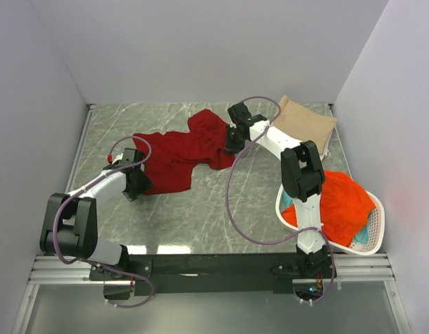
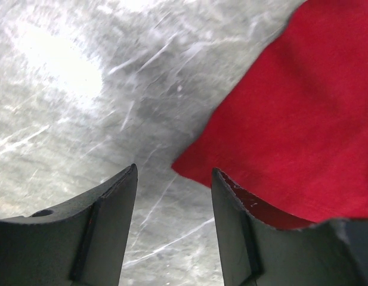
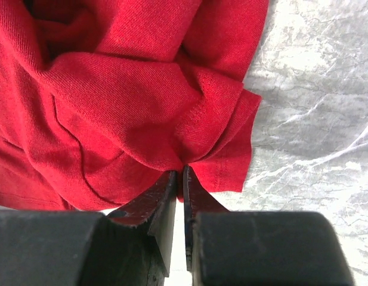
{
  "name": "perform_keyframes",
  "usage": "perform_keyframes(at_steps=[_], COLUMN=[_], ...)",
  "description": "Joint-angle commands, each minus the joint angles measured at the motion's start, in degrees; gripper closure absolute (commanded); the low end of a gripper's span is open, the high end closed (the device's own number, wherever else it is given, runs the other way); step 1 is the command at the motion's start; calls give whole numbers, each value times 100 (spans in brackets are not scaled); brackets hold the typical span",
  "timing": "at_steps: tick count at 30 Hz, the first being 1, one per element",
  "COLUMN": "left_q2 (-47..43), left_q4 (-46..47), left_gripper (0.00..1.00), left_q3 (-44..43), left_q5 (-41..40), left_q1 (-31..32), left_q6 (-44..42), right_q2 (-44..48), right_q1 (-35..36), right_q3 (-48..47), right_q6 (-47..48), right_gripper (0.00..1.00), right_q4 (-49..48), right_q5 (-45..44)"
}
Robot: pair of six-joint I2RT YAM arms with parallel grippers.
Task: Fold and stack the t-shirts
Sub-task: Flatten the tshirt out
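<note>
A dark red t-shirt (image 1: 183, 153) lies crumpled across the middle of the marble table. My right gripper (image 1: 234, 141) is shut on a bunched fold of the dark red t-shirt (image 3: 142, 113) at its right end. My left gripper (image 1: 136, 184) is open and empty at the shirt's near-left corner; that corner (image 2: 291, 125) lies between the tips of the open jaws. A folded tan t-shirt (image 1: 306, 124) lies at the back right. A bright orange-red t-shirt (image 1: 343, 202) fills the basket, with a bit of teal cloth (image 1: 364, 235) under it.
A white oval laundry basket (image 1: 378, 229) stands at the near right beside the right arm. White walls close in the table on the left, back and right. Bare marble (image 1: 214, 209) lies between the arms.
</note>
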State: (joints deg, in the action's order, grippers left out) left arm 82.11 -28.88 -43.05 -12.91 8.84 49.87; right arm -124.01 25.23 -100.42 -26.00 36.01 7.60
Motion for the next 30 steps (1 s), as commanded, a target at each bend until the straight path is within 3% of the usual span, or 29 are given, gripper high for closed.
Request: perform_keyframes(at_steps=[1,7,13,16,20,26,30], left_q2=[-28,86,306,367,271,-63,-344], left_q4=[383,594,682,753,753,543,401], left_gripper=[42,44,53,64,98,100,100], left_q3=[7,86,86,95,77,-528,-1415], left_q5=[-19,16,25,16,112,210,639], left_q1=[39,65,65,65,65,-163,-1058], left_q6=[6,-65,-100,-153,-153,-363,-486], right_q2=[-18,8,34,26,209,718,1237], right_q1=[-45,-45,-62,-54,-71,-194,-361], right_q3=[-145,-39,-39,-100,-74,-188,-285], right_q6=[-28,-63,-204,-256,-301,-213,-46], right_gripper=[86,88,92,96,100,100,100], right_q4=[-85,-147,-208,-130,-50,248,555], right_q5=[23,67,225,286,365,410,252])
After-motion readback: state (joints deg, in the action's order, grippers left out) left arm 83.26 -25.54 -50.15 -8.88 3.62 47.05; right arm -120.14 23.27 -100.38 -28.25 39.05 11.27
